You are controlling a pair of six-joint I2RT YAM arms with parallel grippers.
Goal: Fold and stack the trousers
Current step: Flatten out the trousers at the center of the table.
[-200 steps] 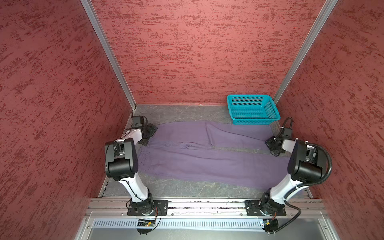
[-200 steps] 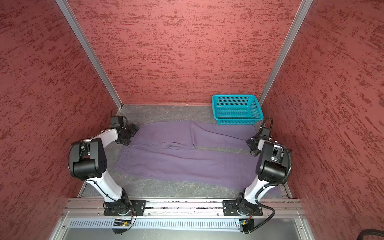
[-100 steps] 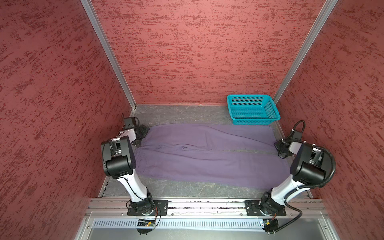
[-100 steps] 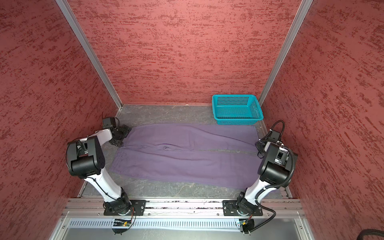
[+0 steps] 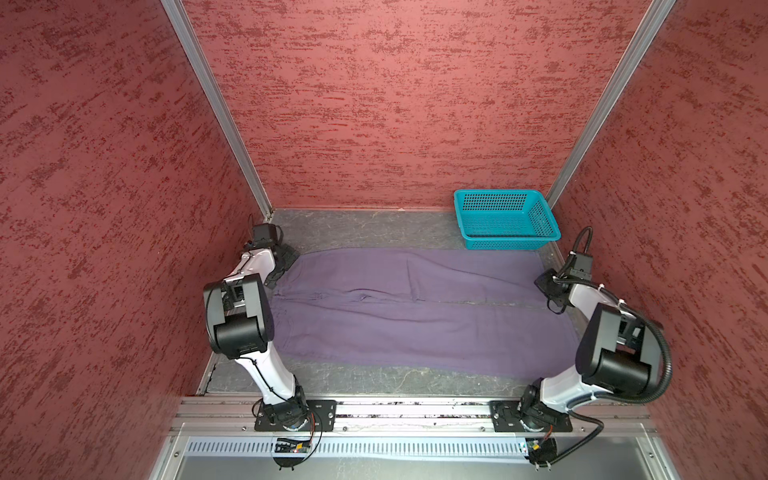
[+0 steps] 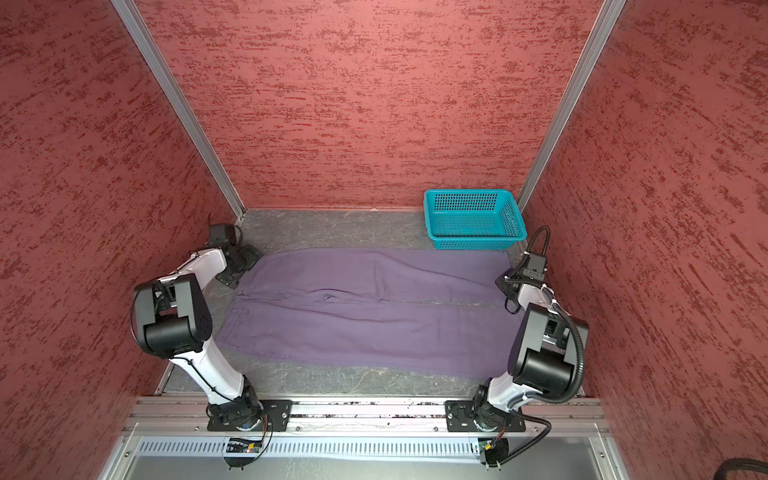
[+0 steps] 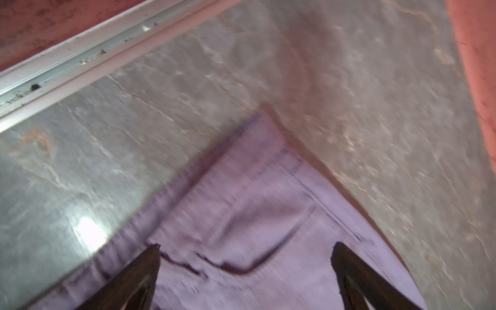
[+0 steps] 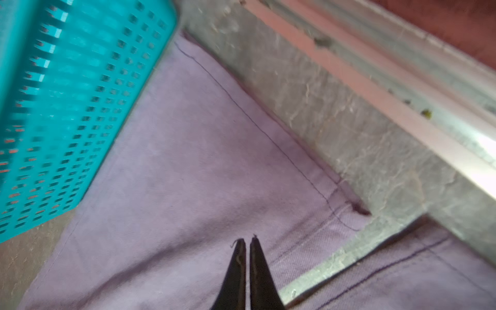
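Across the middle of the table (image 5: 365, 226) the trousers (image 5: 415, 324) lie flat at full length, waistband left, leg ends right, legs side by side. No fold shows yet, so all the folding and stacking looks still to do. The cloth is soft, matte purple, with a ribbed waistband and stitched hems. The left gripper (image 7: 245, 249) hangs spread wide over the far waistband corner. The right gripper (image 8: 249, 239), tips pressed together, pinches nothing visible over the far leg end. Just beside sits a teal perforated plastic basket (image 5: 505, 242) on grey marbled tabletop.
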